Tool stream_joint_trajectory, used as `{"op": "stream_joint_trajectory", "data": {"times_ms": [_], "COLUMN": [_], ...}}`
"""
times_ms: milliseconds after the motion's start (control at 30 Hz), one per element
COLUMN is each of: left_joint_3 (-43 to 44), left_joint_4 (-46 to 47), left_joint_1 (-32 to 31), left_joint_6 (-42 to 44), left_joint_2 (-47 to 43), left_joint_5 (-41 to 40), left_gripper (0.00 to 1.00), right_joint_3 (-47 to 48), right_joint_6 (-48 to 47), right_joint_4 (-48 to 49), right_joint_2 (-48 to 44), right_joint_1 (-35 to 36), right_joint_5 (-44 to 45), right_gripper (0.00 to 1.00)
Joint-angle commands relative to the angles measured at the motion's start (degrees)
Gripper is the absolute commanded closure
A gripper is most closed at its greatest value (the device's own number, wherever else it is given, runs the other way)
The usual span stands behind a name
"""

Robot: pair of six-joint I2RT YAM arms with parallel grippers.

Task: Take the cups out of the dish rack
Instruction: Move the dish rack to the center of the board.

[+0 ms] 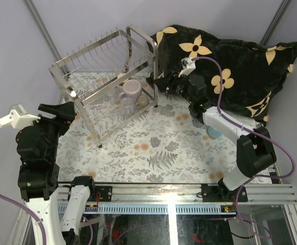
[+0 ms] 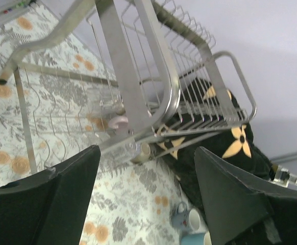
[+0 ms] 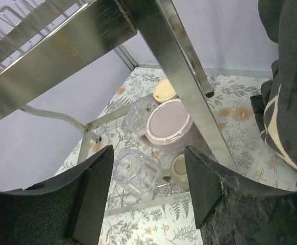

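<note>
Fingers first: my left fingers (image 2: 62,199) are spread wide and hold nothing. They hover just off the left end of the dish rack (image 1: 113,79), whose tube frame and rows of thin tines fill the left wrist view beyond them. My right fingers (image 3: 95,191) are parted too and empty, poised at the rack's right end, close to the black flowered pillow (image 1: 230,66). The rack stands on the floral bench (image 1: 158,148), toward its far left. Several cups sit in the rack's lower level. A lilac mug (image 3: 168,127) shows a flat, closed end to my right wrist camera, with a clear glass (image 3: 135,171) just beside it on the near side. A second glass (image 3: 140,113) stands close behind that, and a small cream cup (image 3: 178,171) sits against the mug's lower edge. Outside the rack, a blue mug (image 2: 181,217) with a cream inside rests on the bench near the pillow, with a pale blue cup (image 2: 194,239) just beside it. In the view from above, my right arm hides most of that pair.
</note>
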Motion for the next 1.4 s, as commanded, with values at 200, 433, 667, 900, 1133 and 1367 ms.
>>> {"op": "stream_joint_trajectory", "data": {"times_ms": [200, 433, 667, 900, 1133, 1367], "left_joint_3": [-0.78, 6.38, 18.54, 21.84, 29.26, 36.66], "left_joint_4": [-5.94, -4.73, -2.21, 6.07, 11.41, 12.29], "left_joint_1": [0.23, -0.87, -1.17, -1.24, -3.73, -8.68], "left_joint_6": [4.37, 9.64, 11.97, 8.84, 8.34, 11.31], "left_joint_2": [-3.14, 2.51, 11.97, 19.98, 29.0, 39.17], "left_joint_5": [15.67, 11.61, 11.96, 15.59, 16.54, 13.0], "left_gripper": [0.28, 0.26, 0.26, 0.26, 0.25, 0.23], "right_joint_3": [-8.7, -11.94, -11.13, -10.31, -10.79, -11.66], "right_joint_6": [2.58, 2.68, 2.48, 1.67, 1.47, 0.66], "right_joint_4": [-0.68, -3.12, -4.91, -6.67, -7.78, -9.28], "right_joint_2": [-15.03, -20.55, -22.03, -22.5, -22.5, -23.87], "right_joint_1": [0.21, 0.21, 0.23, 0.24, 0.23, 0.24], "right_joint_5": [0.9, 2.31, 1.92, 1.92, 2.12, 3.19], "right_gripper": [0.35, 0.35, 0.35, 0.35, 0.35, 0.34]}}
